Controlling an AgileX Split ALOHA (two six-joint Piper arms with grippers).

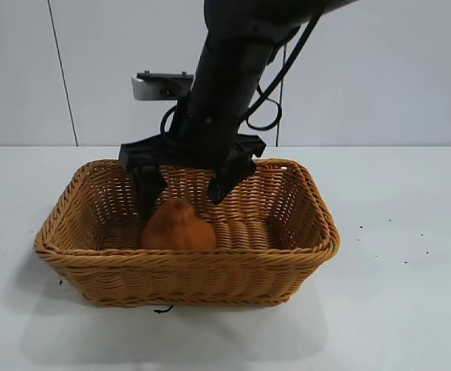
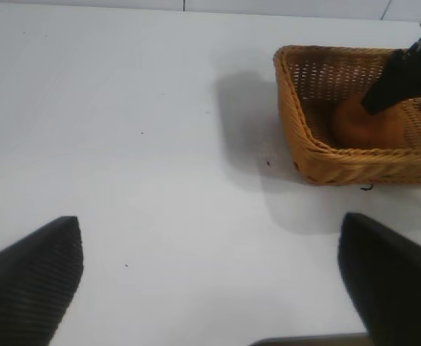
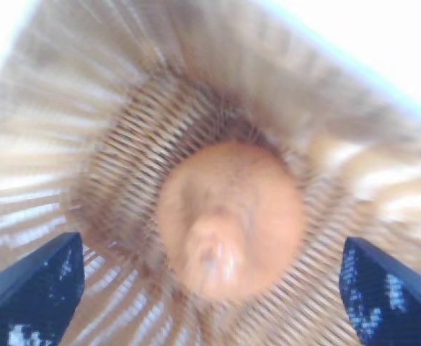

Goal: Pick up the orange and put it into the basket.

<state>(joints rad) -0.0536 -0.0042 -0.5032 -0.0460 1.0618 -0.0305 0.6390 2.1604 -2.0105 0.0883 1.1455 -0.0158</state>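
We saw the orange (image 1: 178, 225) resting on the floor of the basket (image 1: 310, 193), left of centre. The right gripper (image 1: 181, 188) hovered at its twelve o'clock, jaws wide, empty. It looked light, firm and roundish; we would grip its broad middle.

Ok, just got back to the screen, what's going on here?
The orange sits on the floor of the basket. The right gripper hangs just above it, fingers spread wide and not holding it. The left gripper is open over bare table, away from the basket.
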